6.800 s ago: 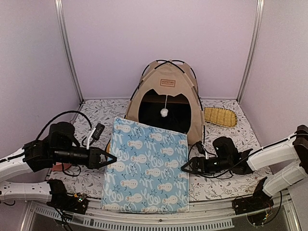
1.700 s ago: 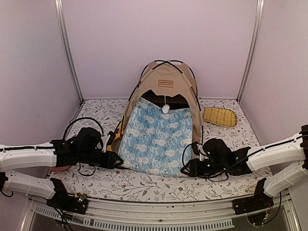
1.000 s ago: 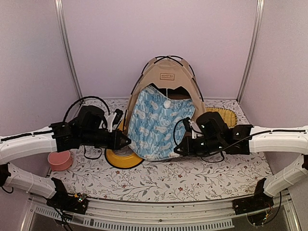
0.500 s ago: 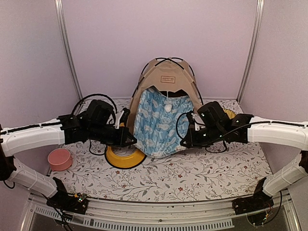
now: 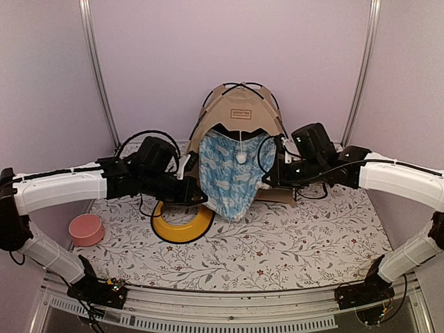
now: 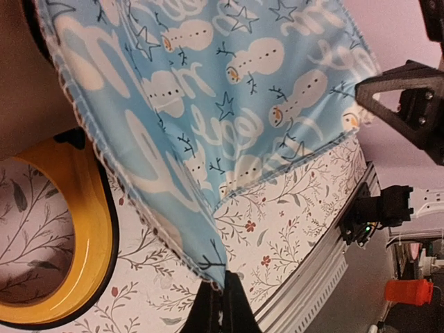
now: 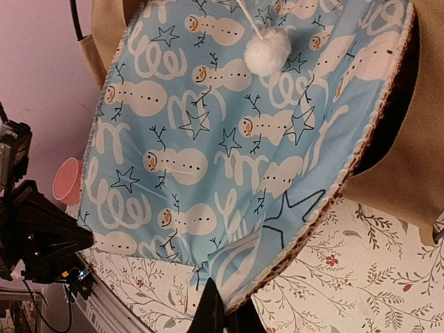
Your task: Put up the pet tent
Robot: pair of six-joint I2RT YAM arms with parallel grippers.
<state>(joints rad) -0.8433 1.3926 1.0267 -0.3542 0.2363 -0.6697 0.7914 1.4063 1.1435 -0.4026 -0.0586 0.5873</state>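
The pet tent (image 5: 240,114) was found upright at the middle of the table's (image 5: 298,243) far edge, opening toward the near edge. A blue snowman mat (image 5: 229,173) was seen hanging across that opening, behind the white pom-pom (image 5: 241,158). The left gripper (image 5: 201,199) was pinched tight on the mat's left corner, the right gripper (image 5: 266,184) on its right edge. A yellow tray (image 5: 182,227) was noted at the tent's left front.

Blue mat (image 5: 229,177) hangs right across the doorway of the pet tent (image 5: 225,119), blocking it, with the white pom-pom (image 5: 241,158) dangling over it. Yellow tray (image 5: 173,233) crowds the front-left, and bare counter (image 5: 298,239) nearer us leaves passage.
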